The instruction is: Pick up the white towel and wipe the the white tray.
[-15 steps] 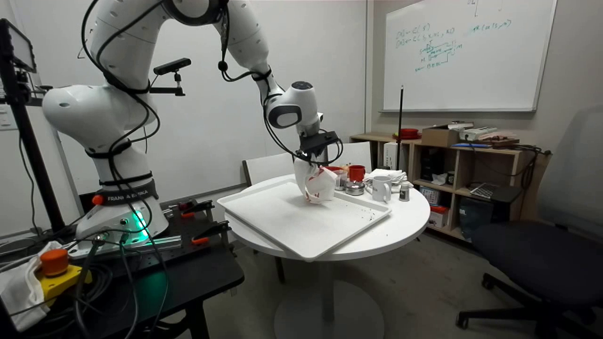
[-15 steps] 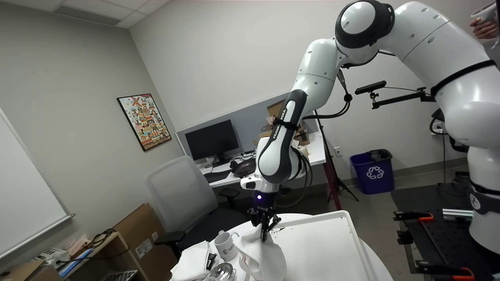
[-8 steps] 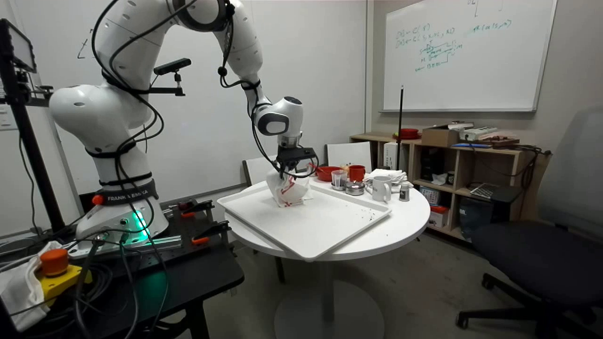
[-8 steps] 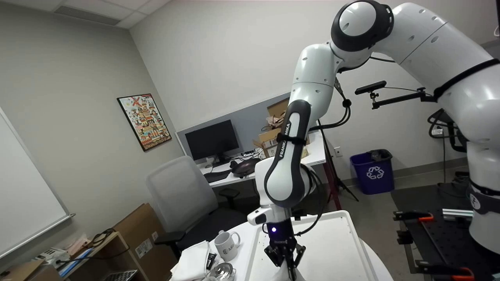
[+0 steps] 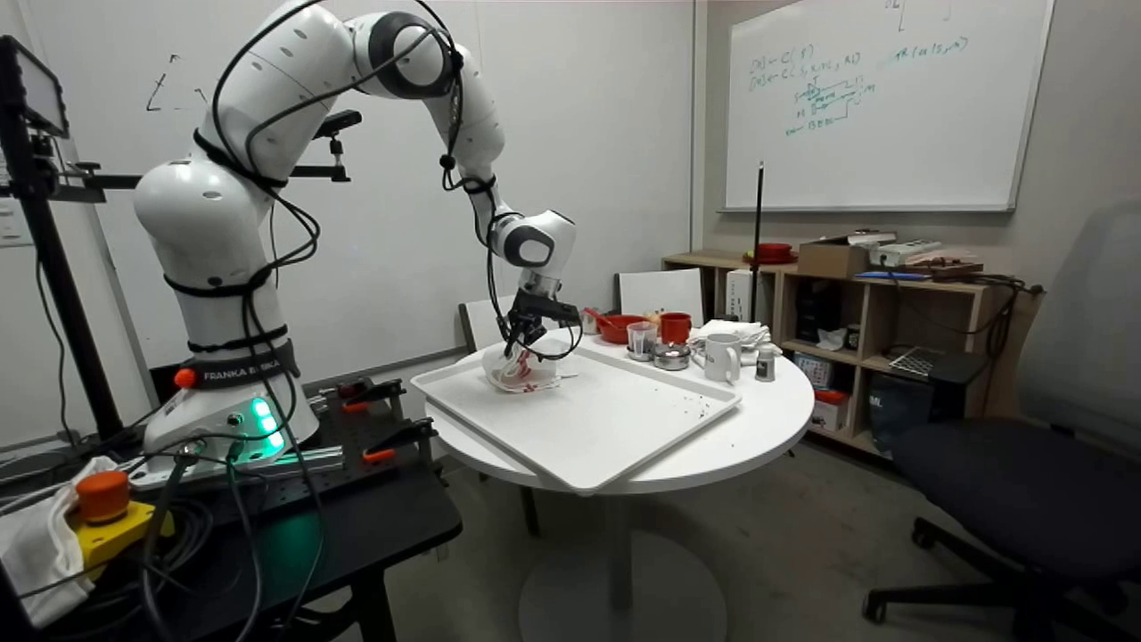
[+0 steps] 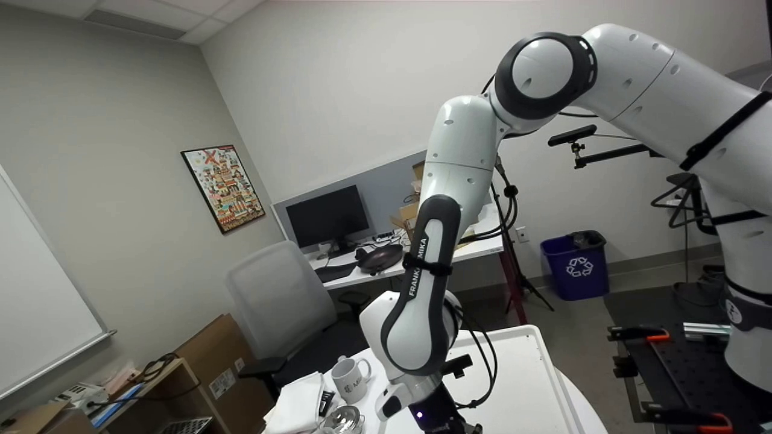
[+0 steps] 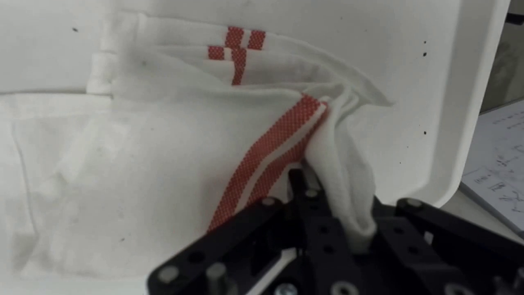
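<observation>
The white towel with red stripes (image 7: 172,143) lies partly bunched on the white tray (image 7: 403,164) in the wrist view. In an exterior view the towel (image 5: 521,373) rests at the far left part of the tray (image 5: 597,428). My gripper (image 7: 339,190) is shut on a fold of the towel, which is pinched between the black fingers; the right fingertip is mostly hidden by cloth. In an exterior view the gripper (image 5: 517,346) is low over the tray, tilted. In an exterior view the tray (image 6: 512,367) shows, but fingertips and towel are below the frame.
Dark crumbs (image 5: 693,406) lie on the tray's right part. Beside the tray on the round table stand a grey mug (image 5: 720,357), a metal tin (image 5: 671,357), a clear cup (image 5: 641,341), a red mug (image 5: 675,327), a red bowl (image 5: 619,328) and folded white cloths (image 5: 735,332).
My gripper has carried the towel from beside the cups across the tray toward the robot base and lower. The wrist has tilted and the towel has settled flatter on the tray.
</observation>
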